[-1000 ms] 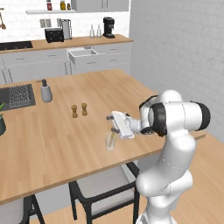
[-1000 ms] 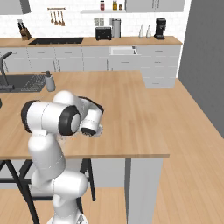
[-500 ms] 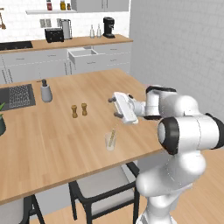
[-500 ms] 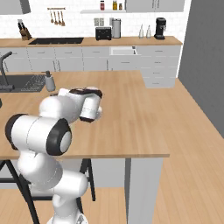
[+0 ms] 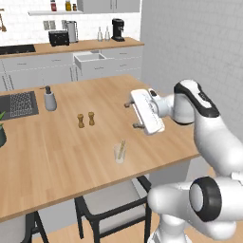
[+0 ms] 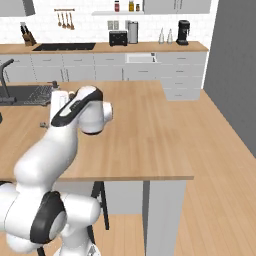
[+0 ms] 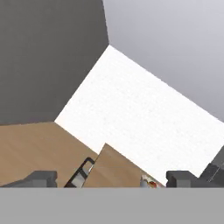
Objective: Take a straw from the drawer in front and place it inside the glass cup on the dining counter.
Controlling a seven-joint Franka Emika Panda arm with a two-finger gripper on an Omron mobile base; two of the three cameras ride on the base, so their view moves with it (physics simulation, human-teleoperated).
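I see the dining counter [image 5: 57,152] as light, matt wood with a smooth plain edge. Near its front edge the glass cup [image 5: 119,154] looks clear and colourless, with the pale yellow straw [image 5: 121,148] matt inside it. My gripper [image 5: 132,115] has a smooth white shell.

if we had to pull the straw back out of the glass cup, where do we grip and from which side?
Grip the straw at its top end, poking past the glass cup rim, coming from above. It's thin and leans in the cup; the wall blocks its lower part.
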